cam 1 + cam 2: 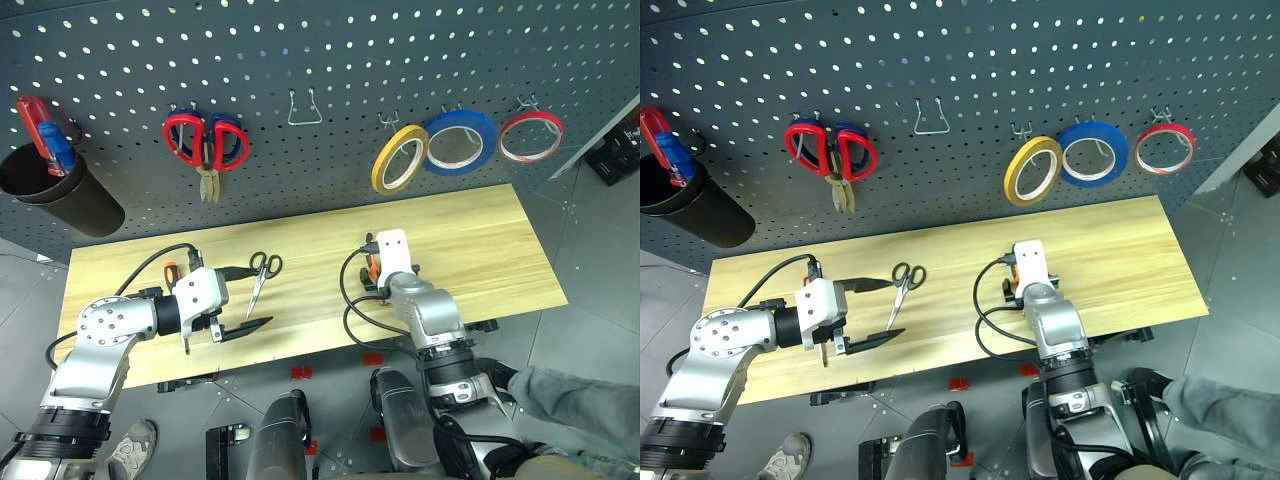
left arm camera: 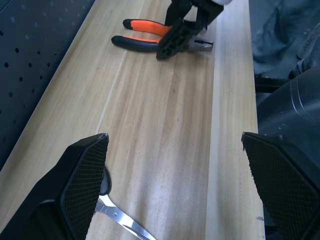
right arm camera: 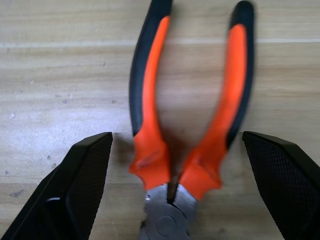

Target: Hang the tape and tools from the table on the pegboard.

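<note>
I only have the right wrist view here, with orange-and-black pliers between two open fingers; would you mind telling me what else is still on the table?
Observer: The small black-handled scissors lie on the table, near the left gripper, which is open and holds nothing.
Operator: Thank you. Is the tape hung yet?
Observer: Yes, the yellow tape hangs on the pegboard, beside a blue roll and a red roll.
Operator: And is there a free hook for my pliers?
Observer: A bare wire hook sits between the red-handled scissors and the yellow tape. The pliers still lie flat under the right gripper.
</note>
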`<state>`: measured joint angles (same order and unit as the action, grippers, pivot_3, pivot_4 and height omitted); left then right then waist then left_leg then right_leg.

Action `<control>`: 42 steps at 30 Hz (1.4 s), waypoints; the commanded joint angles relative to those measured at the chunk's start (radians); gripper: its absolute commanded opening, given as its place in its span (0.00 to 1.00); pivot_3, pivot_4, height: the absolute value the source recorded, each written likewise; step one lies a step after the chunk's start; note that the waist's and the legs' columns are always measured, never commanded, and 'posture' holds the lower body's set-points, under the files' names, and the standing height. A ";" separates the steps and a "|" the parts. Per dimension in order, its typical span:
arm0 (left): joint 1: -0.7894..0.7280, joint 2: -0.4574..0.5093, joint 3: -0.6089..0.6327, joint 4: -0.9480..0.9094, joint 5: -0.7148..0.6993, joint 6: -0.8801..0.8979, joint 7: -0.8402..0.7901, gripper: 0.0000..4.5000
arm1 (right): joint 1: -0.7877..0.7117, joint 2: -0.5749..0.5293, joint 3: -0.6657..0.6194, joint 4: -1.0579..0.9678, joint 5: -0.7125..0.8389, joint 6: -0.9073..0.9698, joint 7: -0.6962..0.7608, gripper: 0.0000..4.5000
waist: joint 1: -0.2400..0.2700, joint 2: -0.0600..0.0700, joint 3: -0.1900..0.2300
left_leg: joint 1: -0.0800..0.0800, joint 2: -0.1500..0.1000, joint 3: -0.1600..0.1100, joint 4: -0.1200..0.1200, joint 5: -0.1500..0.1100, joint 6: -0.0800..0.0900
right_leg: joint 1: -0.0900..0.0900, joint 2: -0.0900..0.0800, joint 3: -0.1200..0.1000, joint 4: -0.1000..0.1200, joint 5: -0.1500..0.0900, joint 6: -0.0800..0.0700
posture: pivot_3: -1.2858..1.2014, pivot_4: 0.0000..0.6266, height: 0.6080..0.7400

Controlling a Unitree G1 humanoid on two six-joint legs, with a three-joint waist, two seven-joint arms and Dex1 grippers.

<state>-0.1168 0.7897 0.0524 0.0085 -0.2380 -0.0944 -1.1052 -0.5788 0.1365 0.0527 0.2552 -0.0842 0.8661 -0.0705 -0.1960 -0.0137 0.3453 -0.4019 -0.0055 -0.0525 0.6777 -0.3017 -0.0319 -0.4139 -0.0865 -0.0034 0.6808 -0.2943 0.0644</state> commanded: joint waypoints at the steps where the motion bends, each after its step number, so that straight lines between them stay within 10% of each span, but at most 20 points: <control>1: 0.007 0.006 0.008 -0.020 0.000 -0.006 0.007 1.00 | -0.040 0.022 0.011 0.060 0.004 -0.041 -0.009 0.95 | 0.000 0.000 0.000 | 0.000 0.000 0.000 0.000 0.000 0.000 | 0.000 0.000 0.000 0.000 0.000 0.000 | 0.42 0.56 1.00; 7: 0.010 -0.002 0.009 -0.008 0.002 -0.014 0.018 1.00 | -0.071 -0.021 -0.033 0.186 0.010 -0.105 -0.027 0.61 | 0.000 -0.001 -0.001 | 0.000 0.000 0.001 0.000 0.000 0.000 | 0.000 0.000 0.000 0.000 0.000 0.000 | 0.42 0.55 1.00; 13: 0.016 -0.029 0.026 -0.022 -0.027 0.025 0.056 1.00 | -0.083 -0.057 -0.058 0.150 0.041 -0.098 0.006 0.61 | 0.002 -0.001 -0.001 | 0.001 0.000 0.000 0.001 0.000 0.000 | 0.002 0.000 0.000 0.000 0.000 0.000 | 0.42 0.55 1.00; 28: 0.049 -0.063 0.227 -0.317 -0.335 0.385 0.188 1.00 | 0.180 -0.156 0.176 -0.890 0.142 -0.043 0.224 0.61 | 0.001 -0.001 0.000 | -0.005 0.003 0.000 0.001 0.000 0.000 | -0.007 0.005 0.004 0.002 0.000 0.000 | 0.42 0.58 1.00; 42: -0.021 -0.078 0.300 -0.399 -0.421 0.492 0.329 1.00 | -0.270 -0.093 0.153 -0.476 0.056 -0.569 0.175 0.61 | 0.005 -0.001 -0.001 | -0.005 0.000 0.003 0.002 0.002 -0.004 | -0.007 0.003 0.008 0.001 0.001 0.000 | 0.43 0.56 1.00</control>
<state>-0.1311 0.7155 0.3227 -0.3505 -0.6394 0.3927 -0.7931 -0.7951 0.0185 0.2139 -0.2352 -0.0203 0.3957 0.1182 -0.1913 -0.0149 0.3447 -0.4069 -0.0056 -0.0492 0.6795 -0.2993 -0.0361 -0.4213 -0.0836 0.0041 0.6823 -0.2935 0.0648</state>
